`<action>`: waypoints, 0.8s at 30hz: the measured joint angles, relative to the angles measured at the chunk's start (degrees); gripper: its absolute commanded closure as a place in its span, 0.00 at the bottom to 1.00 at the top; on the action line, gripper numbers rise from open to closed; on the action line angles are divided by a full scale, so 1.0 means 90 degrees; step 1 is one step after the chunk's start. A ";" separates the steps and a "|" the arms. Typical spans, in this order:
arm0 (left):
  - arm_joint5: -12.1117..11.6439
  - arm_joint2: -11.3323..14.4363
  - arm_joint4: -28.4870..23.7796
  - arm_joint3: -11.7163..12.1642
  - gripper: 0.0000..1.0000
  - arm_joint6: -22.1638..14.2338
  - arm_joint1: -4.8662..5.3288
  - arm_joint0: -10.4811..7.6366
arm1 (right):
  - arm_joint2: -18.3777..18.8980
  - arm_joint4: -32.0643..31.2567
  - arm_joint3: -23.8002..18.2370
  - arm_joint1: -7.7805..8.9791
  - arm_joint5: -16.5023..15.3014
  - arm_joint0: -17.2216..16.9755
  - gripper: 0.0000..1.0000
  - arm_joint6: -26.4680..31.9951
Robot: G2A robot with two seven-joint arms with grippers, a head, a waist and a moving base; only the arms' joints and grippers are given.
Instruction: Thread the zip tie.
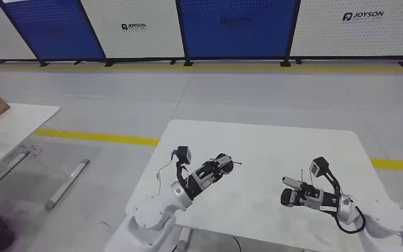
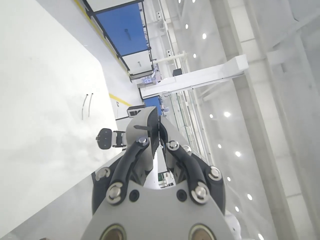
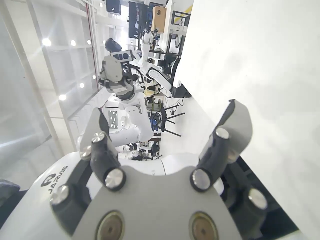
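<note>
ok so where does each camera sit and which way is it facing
Top view: above the arms, looking down at the table; left gripper and right gripper show.
Left wrist view: on that wrist, looking past its gripper, shut on a zip tie, toward two loose zip ties.
Right wrist view: on that wrist, looking past its open gripper toward the left arm.
Shared: the table.

White table; black zip tie; silver fingers.

Broad bare worktop between left pincer and right pincer lets a pincer pass; two ties lie flat near the right one.
</note>
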 measured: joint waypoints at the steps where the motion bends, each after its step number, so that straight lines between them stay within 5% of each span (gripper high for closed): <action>1: -0.0054 -0.0041 0.0000 -0.0101 1.00 -0.0006 0.0008 0.0070 | 0.0000 0.0000 0.0000 0.0000 0.0000 0.0000 0.00 0.0000; 9: -0.0562 -0.0266 0.0043 -0.0641 1.00 -0.0098 0.0062 0.0624 | 0.0000 0.0000 0.0000 0.0000 0.0000 0.0000 0.00 0.0000; 17: -0.0783 -0.0347 0.0180 -0.0806 1.00 -0.0098 0.0097 0.0887 | 0.0000 0.0000 0.0000 0.0000 0.0000 0.0000 0.00 0.0000; 20: -0.0432 -0.0286 0.0320 -0.0636 1.00 -0.0001 0.0103 0.0781 | 0.0000 0.0000 0.0000 0.0000 0.0000 0.0000 0.00 0.0000; 24: 0.0338 -0.0014 0.0404 -0.0025 1.00 0.0214 0.0078 0.0297 | 0.0000 0.0000 0.0000 0.0000 0.0000 0.0000 0.00 0.0000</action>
